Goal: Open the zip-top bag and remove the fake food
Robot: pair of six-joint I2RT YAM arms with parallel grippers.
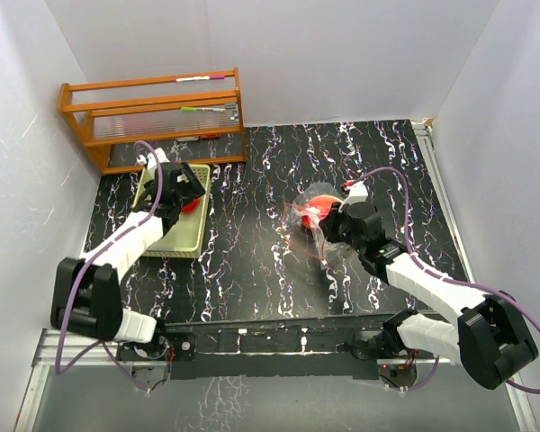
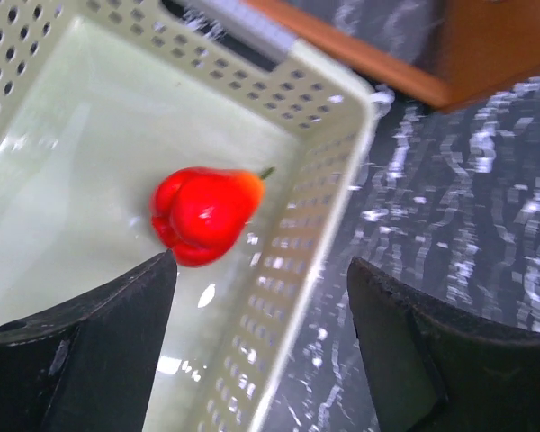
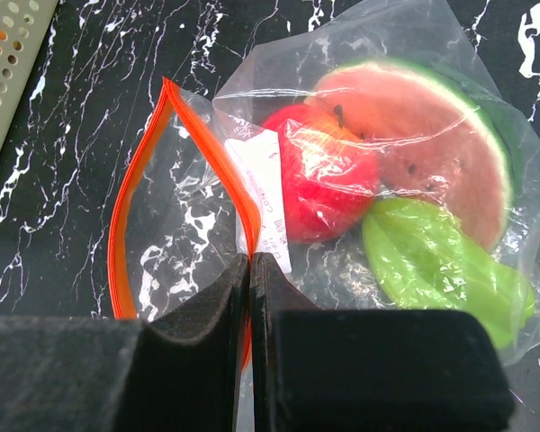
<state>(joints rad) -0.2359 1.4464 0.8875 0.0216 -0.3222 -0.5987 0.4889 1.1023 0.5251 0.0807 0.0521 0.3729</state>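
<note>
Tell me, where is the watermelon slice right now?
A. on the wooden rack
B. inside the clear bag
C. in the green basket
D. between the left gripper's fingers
B: the right wrist view shows the watermelon slice behind the clear plastic of the bag, next to a red fruit and a green piece; the basket shows just a red toy.

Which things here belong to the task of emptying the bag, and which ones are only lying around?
Belong: zip-top bag, held by the right gripper; watermelon slice, red fruit and green piece inside it; second red fruit in the basket.
Lying around: wooden rack; pens on it.
</note>
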